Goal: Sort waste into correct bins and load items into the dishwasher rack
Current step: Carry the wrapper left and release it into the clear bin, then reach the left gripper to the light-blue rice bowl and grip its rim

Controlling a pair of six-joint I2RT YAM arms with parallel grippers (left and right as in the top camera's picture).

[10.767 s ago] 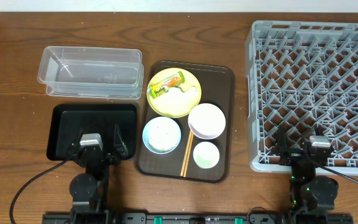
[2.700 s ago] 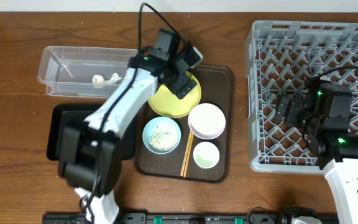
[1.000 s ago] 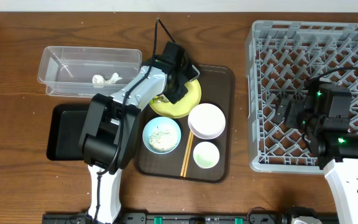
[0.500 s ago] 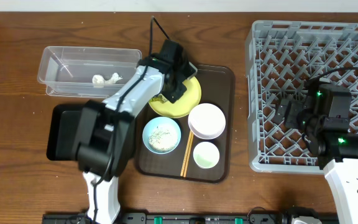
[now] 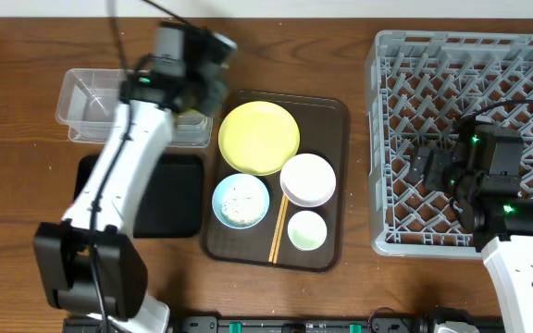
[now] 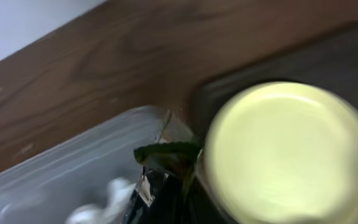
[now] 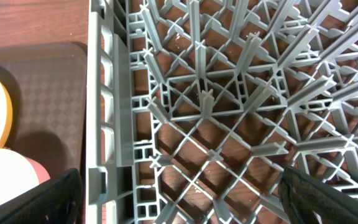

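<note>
Left hand [image 5: 197, 100] is pinched shut on the crumpled snack wrapper [image 6: 166, 155], whose green edge sticks out just past the dark fingertips [image 6: 160, 202] in the wrist view. Hand and wrapper hang over the right end of the clear tub [image 5: 91, 102], close to the rim nearest the brown serving tray [image 5: 333, 125]. That view is blurred, so I cannot tell whether the wrapper touches the tub. A white scrap [image 6: 98, 199] lies inside the tub, to the left of the wrapper. The yellow-green plate [image 5: 259, 138] sits on the serving tray just beside the hand, its face bare. The black tray [image 5: 169, 199] rests on the tabletop [image 5: 26, 55] on the near side of the tub. The right hand [image 5: 430, 169] stands wide with nothing between its fingers, over the left part of the dishwasher rack [image 5: 489, 83], well apart from the wrapper.
</note>
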